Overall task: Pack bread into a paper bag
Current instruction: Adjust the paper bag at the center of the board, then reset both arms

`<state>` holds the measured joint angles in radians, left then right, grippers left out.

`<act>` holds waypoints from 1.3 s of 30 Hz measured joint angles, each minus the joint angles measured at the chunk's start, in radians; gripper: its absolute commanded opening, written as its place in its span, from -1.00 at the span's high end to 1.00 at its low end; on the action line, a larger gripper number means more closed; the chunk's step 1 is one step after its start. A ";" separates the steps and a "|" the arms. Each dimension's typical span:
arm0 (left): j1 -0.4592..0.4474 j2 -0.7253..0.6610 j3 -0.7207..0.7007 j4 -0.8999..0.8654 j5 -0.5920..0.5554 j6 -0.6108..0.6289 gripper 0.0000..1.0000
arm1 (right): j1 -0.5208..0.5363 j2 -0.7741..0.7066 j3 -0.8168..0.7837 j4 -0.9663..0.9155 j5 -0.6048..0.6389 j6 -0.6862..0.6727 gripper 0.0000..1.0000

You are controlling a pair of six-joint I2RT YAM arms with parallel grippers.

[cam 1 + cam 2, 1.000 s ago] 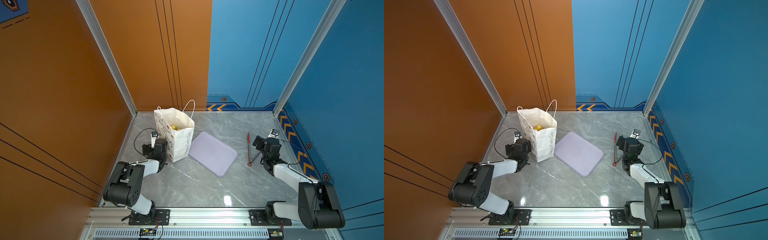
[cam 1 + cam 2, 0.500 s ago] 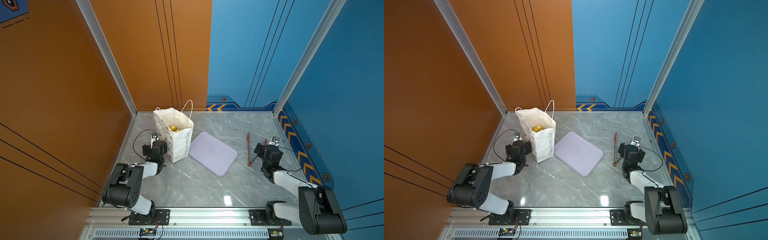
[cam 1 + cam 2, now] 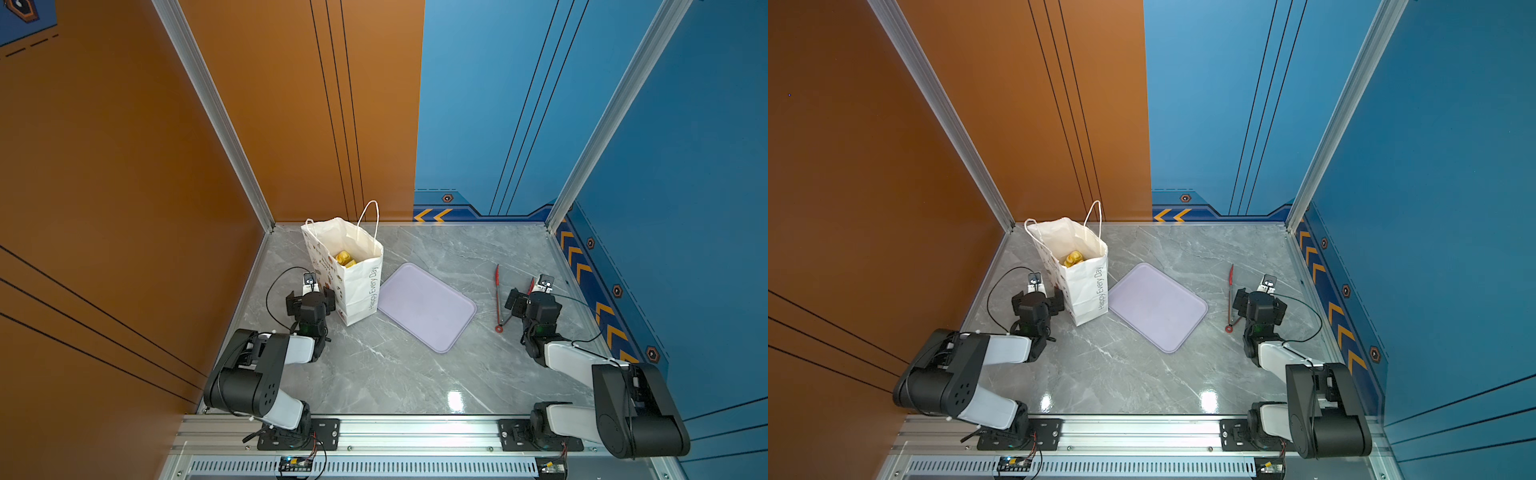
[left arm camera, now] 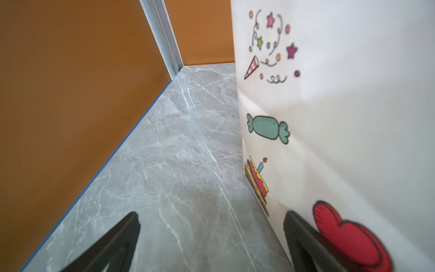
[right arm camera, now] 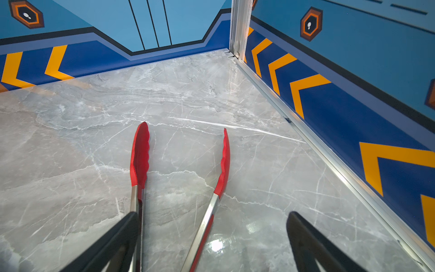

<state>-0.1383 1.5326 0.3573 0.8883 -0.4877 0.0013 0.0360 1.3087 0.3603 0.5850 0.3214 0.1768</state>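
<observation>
**Top views:** the paper bag (image 3: 357,286) is seen upright at the back left of the grey table (image 3: 395,374), mouth open. The bread (image 3: 345,258) is seen inside it as a golden-yellow lump low down; single pieces cannot be told apart. A lilac tray (image 3: 428,307) is laid flat just beside the bag, toward the middle. Red tongs (image 3: 497,299) are laid on the table beyond the tray, on the right side. The left gripper (image 3: 311,298) is parked low just beside the bag, jaws spread wide, nothing held. The right gripper (image 3: 533,301) is parked low at the tongs, jaws spread wide. The same layout is seen in both top views.

**Left wrist:** the fingers (image 4: 124,235) are seen fully apart, with only table between them. One finger is set against the doodle-printed side of the paper bag (image 4: 353,117), by the red heart. Contact cannot be confirmed.

**Right wrist:** the red tongs (image 5: 141,160) are seen lying open, red tips pointed toward the blue corner. One tongs arm runs close along one of the fingers (image 5: 122,235); the other arm runs through the gap between them. Nothing is clamped.
</observation>
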 measured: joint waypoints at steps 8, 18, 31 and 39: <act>0.001 0.001 -0.004 0.036 0.024 0.010 -0.97 | 0.042 0.008 0.006 0.030 -0.023 -0.054 -1.00; 0.014 0.001 -0.004 0.036 0.052 0.010 -0.97 | 0.101 0.066 0.026 0.062 -0.033 -0.155 -1.00; 0.027 0.001 -0.003 0.032 0.079 0.009 -0.97 | 0.031 0.206 0.024 0.204 -0.068 -0.146 -1.00; 0.034 0.001 -0.003 0.027 0.091 0.006 -0.97 | 0.003 0.208 0.024 0.219 -0.140 -0.143 -1.00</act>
<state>-0.1043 1.5337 0.3542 0.9154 -0.3965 0.0074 0.0387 1.5166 0.3840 0.8040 0.1810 0.0338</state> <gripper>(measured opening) 0.984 0.998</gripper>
